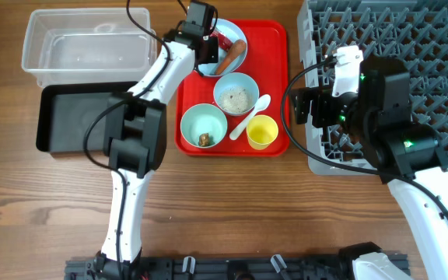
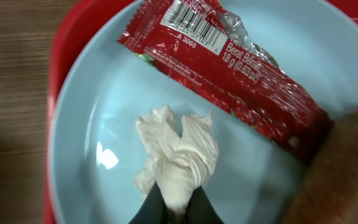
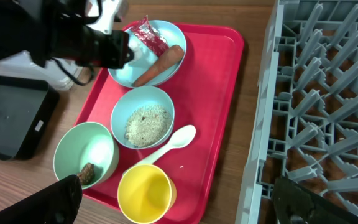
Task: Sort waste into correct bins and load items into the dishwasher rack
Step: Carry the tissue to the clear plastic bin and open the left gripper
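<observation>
Two dark tips of the left pincer [image 2: 176, 202] are pinched narrow on the lower end of a crumpled white paper tissue [image 2: 178, 152], at the bottom centre of the left wrist view. The tissue lies inside a shallow pale blue bowl [image 2: 104, 106]; whether it is lifted off the bowl's floor cannot be told. Above it, running from the top centre to the right, lies a red foil wrapper [image 2: 229, 68] with a barcode and white print. Its lower right end touches an orange carrot [image 2: 344, 168], which is blurred at the right edge.

In the overhead view this bowl sits at the top of a red plastic tray [image 1: 274, 47] in the upper middle. Below it on the tray stand:
- a second pale blue bowl holding pale grains [image 1: 236, 96];
- a mint green bowl [image 1: 197, 120] at the lower left with a small brown scrap [image 1: 205, 139] in it;
- a white plastic spoon [image 1: 251, 115];
- a yellow plastic cup [image 1: 262, 131] just below the spoon's handle.

Left of the tray are a clear plastic tub [image 1: 84, 43] and, below it, a black rectangular tray [image 1: 76, 117].

The right pincer [image 3: 176, 186] is spread wide, with one finger at each bottom corner of the right wrist view, holding nothing. It hangs by the left edge of a grey plastic dishwasher rack [image 1: 411, 39] at the upper right. Everything rests on a wooden counter [image 1: 37, 218].
</observation>
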